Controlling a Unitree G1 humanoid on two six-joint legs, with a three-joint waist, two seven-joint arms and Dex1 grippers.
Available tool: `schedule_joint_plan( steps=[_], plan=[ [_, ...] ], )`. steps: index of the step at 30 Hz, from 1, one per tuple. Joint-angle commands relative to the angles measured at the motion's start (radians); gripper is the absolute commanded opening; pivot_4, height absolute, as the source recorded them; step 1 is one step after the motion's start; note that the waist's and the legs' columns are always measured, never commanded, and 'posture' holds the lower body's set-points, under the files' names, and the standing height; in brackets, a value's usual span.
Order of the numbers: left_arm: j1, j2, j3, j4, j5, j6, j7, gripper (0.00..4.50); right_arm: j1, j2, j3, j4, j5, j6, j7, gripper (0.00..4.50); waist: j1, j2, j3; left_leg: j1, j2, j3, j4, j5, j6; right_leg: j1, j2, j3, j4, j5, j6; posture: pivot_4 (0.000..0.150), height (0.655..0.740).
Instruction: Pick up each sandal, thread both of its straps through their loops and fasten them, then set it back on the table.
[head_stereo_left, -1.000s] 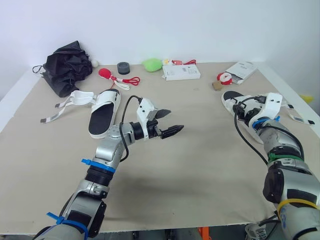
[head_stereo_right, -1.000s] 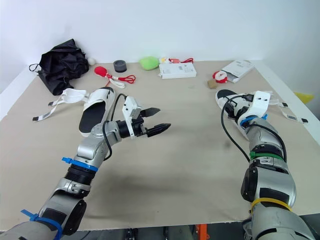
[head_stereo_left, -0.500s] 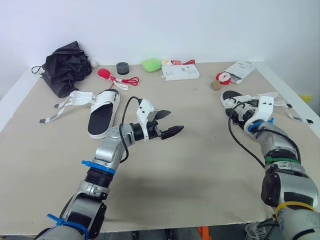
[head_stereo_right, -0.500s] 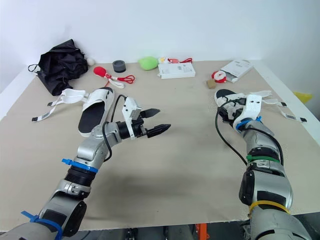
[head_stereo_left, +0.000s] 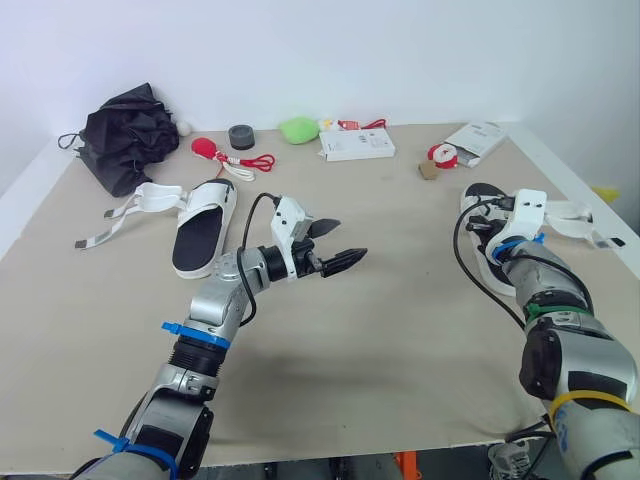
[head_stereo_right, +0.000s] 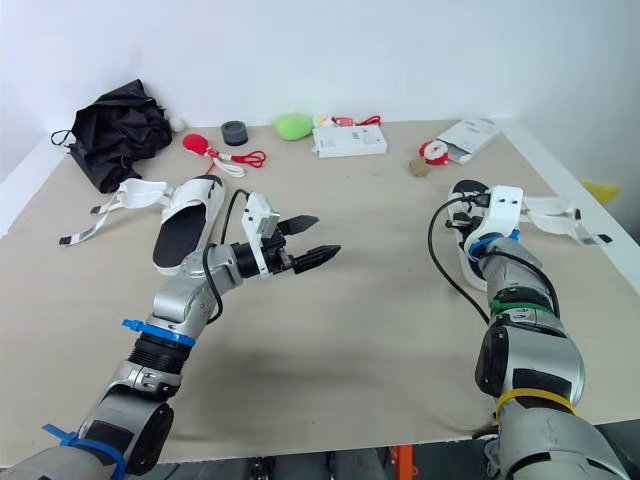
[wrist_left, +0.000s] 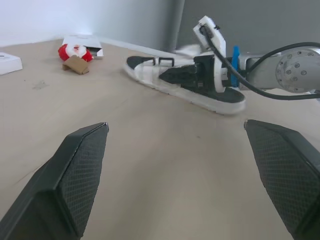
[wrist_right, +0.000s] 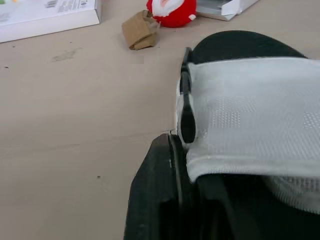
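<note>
The right sandal, white with a black insole, lies near the table's right edge. Its loose straps trail toward that edge. My right gripper is shut on its white mesh strap, beside a black loop. The left sandal lies at the left with its straps undone and spread on the table. My left gripper hovers open over the middle of the table with nothing between its fingers, pointing toward the right sandal.
Along the back edge lie a black umbrella, a red toy with a cord, a grey cylinder, a green plush, a white box, a Santa figure, a cardboard cube and an open carton.
My right gripper has gone from open to shut on the right sandal's strap, and the sandal has shifted toward the right edge. The left arm has stayed put.
</note>
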Motion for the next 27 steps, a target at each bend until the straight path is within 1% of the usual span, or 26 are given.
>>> schedule_joint_plan(
  steps=[1,4,6,9,13,16,19,20,22,24,27],
  plan=[
    [-0.001,0.018,0.029,-0.05,-0.024,0.0,-0.005,4.5,0.015,0.006,-0.011,-0.012,0.008,-0.006,0.037,0.07,0.0,0.0,0.0,0.0,0.0,0.0,0.0,0.0,0.0,0.0,0.0,0.0,0.0,0.0,0.0,0.15,0.74],
    [0.026,0.058,0.02,-0.078,-0.029,0.0,-0.046,4.5,0.025,0.011,-0.029,-0.053,0.049,0.022,0.142,0.07,-0.003,0.0,0.0,0.001,0.001,0.0,0.0,0.0,0.0,0.0,0.001,0.0,0.0,0.0,0.0,0.15,0.74],
    [0.065,0.119,0.022,-0.119,-0.039,0.011,-0.094,4.5,0.066,0.014,0.01,-0.181,0.067,0.066,0.308,0.07,-0.008,0.0,0.0,0.001,0.002,0.0,-0.001,0.0,0.0,0.0,0.001,0.001,0.0,0.0,0.0,0.15,0.74],
    [0.09,0.196,0.043,-0.164,-0.077,0.043,-0.153,4.5,0.175,0.016,0.089,-0.455,0.111,0.183,0.508,0.07,-0.012,0.0,0.0,0.001,0.003,0.0,-0.001,0.0,-0.001,0.0,0.001,0.001,0.0,0.0,0.0,0.15,0.74],
    [0.1,0.307,0.099,-0.223,-0.183,0.124,-0.266,4.5,0.362,-0.031,0.225,-0.908,0.194,0.382,0.705,0.07,-0.012,0.001,0.0,0.001,0.006,-0.001,-0.001,0.001,-0.002,-0.001,0.001,-0.001,0.001,-0.001,0.0,0.15,0.74],
    [0.107,0.387,0.121,-0.253,-0.229,0.152,-0.346,4.5,0.443,-0.086,0.318,-1.112,0.208,0.462,0.793,0.07,-0.007,0.002,0.001,0.001,0.006,-0.002,-0.001,0.001,-0.003,-0.001,0.001,-0.003,0.001,-0.002,0.0,0.15,0.74],
    [0.118,0.478,0.145,-0.269,-0.26,0.18,-0.423,4.5,0.462,-0.14,0.395,-1.208,0.206,0.486,0.882,0.07,-0.002,0.001,0.001,0.001,0.004,-0.002,-0.001,0.001,-0.003,-0.001,0.0,-0.003,0.001,-0.002,0.0,0.15,0.74],
    [0.129,0.517,0.151,-0.271,-0.262,0.187,-0.455,4.5,0.448,-0.15,0.42,-1.217,0.202,0.487,0.912,0.07,-0.001,0.001,0.001,0.001,0.004,-0.002,0.0,0.001,-0.003,-0.001,0.0,-0.003,0.001,-0.002,0.0,0.15,0.74],
    [0.141,0.559,0.148,-0.268,-0.251,0.173,-0.487,4.5,0.415,-0.154,0.45,-1.206,0.194,0.483,0.945,0.07,0.0,0.0,0.002,0.001,0.004,-0.001,0.0,0.001,-0.003,-0.001,0.0,-0.004,0.001,-0.001,0.0,0.15,0.74],
    [0.152,0.573,0.13,-0.267,-0.224,0.146,-0.497,4.5,0.373,-0.146,0.477,-1.171,0.183,0.477,0.97,0.07,0.0,0.0,0.002,0.0,0.004,-0.001,0.0,0.001,-0.003,-0.002,0.0,-0.003,0.001,-0.001,-0.001,0.15,0.74],
    [0.172,0.565,0.105,-0.273,-0.201,0.117,-0.495,4.5,0.327,-0.134,0.522,-1.124,0.158,0.453,1.004,0.07,0.002,-0.001,0.002,0.0,0.004,-0.002,0.0,0.001,-0.003,-0.002,0.0,-0.004,0.001,-0.002,-0.002,0.15,0.74]
  ],
)
